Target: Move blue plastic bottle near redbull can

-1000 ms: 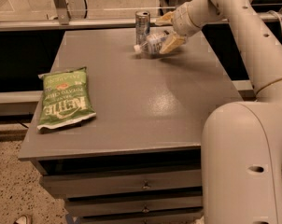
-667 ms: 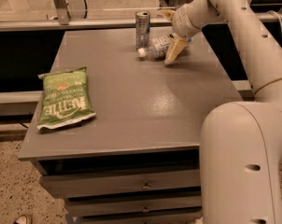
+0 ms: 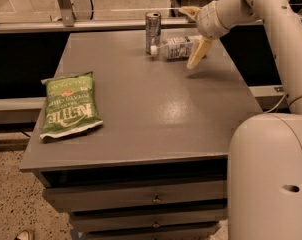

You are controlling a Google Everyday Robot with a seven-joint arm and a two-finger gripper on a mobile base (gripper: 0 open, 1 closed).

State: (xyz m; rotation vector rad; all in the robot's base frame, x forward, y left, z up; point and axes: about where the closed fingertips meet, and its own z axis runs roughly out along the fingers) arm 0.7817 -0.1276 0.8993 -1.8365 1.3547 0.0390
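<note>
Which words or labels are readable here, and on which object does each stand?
"KETTLE": on the green chip bag; smaller print there is blurred.
Label of the blue plastic bottle: too blurred.
The redbull can: nothing readable.
The hand, open at the bottle: no text.

Spread across a grey table top (image 3: pixel 156 119): a flat green chip bag (image 3: pixel 70 106) at centre left, a slim silver-and-blue can (image 3: pixel 152 30) upright at upper centre, a clear bluish plastic bottle (image 3: pixel 178 47) lying on its side just beside it, and a two-finger gripper (image 3: pixel 187 37) straddling the bottle, fingers apart.
</note>
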